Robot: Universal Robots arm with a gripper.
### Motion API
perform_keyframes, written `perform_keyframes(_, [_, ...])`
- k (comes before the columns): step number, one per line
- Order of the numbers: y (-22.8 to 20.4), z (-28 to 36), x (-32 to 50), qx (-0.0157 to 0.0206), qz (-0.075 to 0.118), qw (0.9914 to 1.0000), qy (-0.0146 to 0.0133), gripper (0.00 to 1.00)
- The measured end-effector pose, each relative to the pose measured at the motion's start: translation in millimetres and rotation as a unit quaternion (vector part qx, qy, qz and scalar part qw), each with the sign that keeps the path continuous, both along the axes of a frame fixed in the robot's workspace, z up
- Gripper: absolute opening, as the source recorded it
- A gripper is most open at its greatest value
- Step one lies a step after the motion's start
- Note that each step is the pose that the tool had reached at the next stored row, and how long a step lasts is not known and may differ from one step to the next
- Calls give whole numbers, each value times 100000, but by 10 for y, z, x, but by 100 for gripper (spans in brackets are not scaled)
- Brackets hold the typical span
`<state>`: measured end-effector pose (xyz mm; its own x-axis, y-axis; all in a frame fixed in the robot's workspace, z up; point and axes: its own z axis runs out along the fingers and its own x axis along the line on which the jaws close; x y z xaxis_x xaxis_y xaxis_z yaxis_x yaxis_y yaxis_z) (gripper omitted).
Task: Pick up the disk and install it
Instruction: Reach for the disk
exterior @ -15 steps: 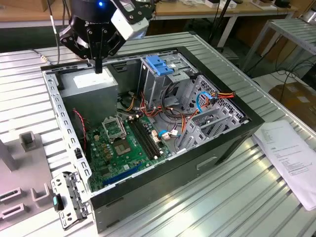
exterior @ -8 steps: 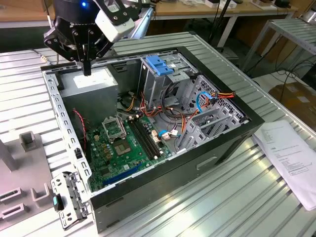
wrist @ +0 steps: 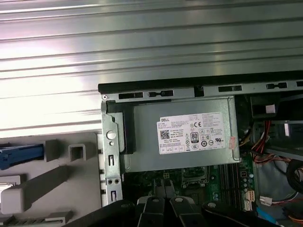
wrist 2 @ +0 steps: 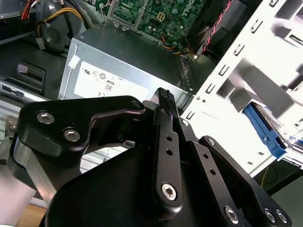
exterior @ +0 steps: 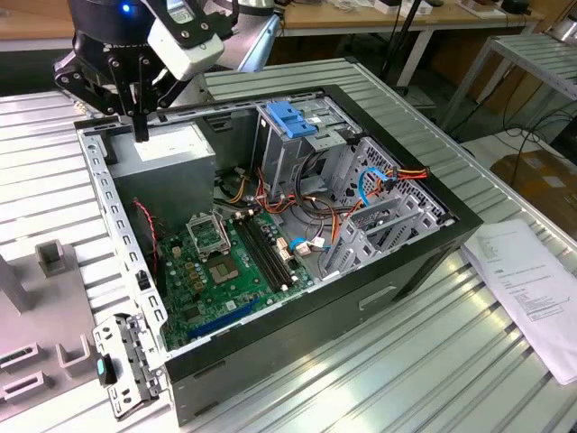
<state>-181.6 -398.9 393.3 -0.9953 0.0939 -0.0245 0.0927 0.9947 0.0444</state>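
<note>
Your gripper [exterior: 141, 135] hangs at about ten o'clock in the exterior view, over the far corner of the open computer case [exterior: 361, 298], with its tips just above the power supply [exterior: 171, 158]. The claw is closed, the two fingers drawn together with nothing between them, and in the second wrist view you can see one ribbed fingertip [wrist 2: 163, 94] pointing down at the power supply's labelled face. The disk [wrist: 21, 156] is not in the case. In the first wrist view its blue rail lies in the grey fixture [wrist: 61, 175] outside the case's perforated side wall, well apart from the claw. In the second wrist view the same blue edge [wrist 2: 263, 130] shows beyond that wall. From the gripper, the drive cage [exterior: 288, 153] with its blue latch [exterior: 293, 122] stands at three o'clock in the exterior view, and the motherboard [exterior: 221, 271] lies at five o'clock. A printed sheet [exterior: 532, 289] rests on the slatted table [exterior: 451, 361] at four o'clock.
</note>
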Motion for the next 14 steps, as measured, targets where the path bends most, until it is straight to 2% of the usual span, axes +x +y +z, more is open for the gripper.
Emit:
perform_keyframes(2, [0,0,-29,2,-1,100000,1,11])
perform_keyframes(4, [0,0,-110,1,0,100000,1,11])
perform_keyframes(10, [0,0,-276,-1,4,100000,4,11])
perform_keyframes(14, [0,0,-350,0,3,100000,2,11])
